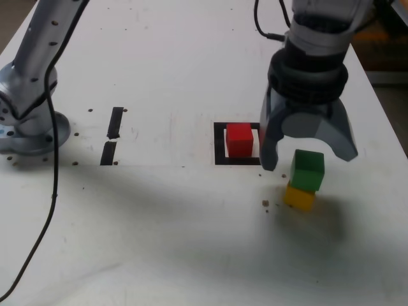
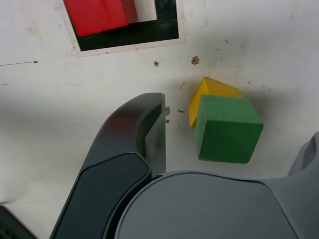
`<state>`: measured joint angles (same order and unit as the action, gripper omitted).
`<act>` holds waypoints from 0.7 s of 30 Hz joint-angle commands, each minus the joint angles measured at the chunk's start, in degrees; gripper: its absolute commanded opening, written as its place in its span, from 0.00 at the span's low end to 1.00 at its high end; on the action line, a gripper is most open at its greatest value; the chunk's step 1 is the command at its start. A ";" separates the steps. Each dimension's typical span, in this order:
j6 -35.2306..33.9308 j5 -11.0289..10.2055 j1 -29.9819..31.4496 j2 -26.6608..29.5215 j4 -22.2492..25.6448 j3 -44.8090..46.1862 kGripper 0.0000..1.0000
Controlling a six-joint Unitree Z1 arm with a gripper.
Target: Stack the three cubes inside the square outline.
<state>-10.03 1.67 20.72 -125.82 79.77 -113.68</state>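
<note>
Two cubes sit stacked at lower right, green (image 1: 307,169) crooked on yellow (image 1: 299,197), outside the outline (image 1: 220,141) holding red (image 1: 240,139). Spread claw (image 1: 308,157) hovers; a bump could topple green.

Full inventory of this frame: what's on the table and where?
red cube: 1, red, inside the square outline.
square outline: 1, black tape with white centre, mid-table.
green cube: 1, green, on top of the yellow cube, outside the outline to the exterior view's right.
yellow cube: 1, yellow, on the table under the green one, turned relative to it.
tape strips: 2, black, end to end, toward the exterior view's left.
table: 1, white, with small holes and specks.
cable: 1, black, along the exterior view's left.
arm base: 1, silver-grey, far left in the exterior view.
gripper: 1, grey, open, above the green cube, holding nothing.
</note>
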 commanded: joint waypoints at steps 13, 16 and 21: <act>0.10 0.23 0.11 -2.48 -1.63 0.20 0.94; 0.10 0.33 0.11 -2.89 -1.64 0.09 0.93; 0.09 0.47 0.11 -3.31 -1.62 0.11 0.87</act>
<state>-10.03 1.98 20.76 -128.86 78.17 -113.34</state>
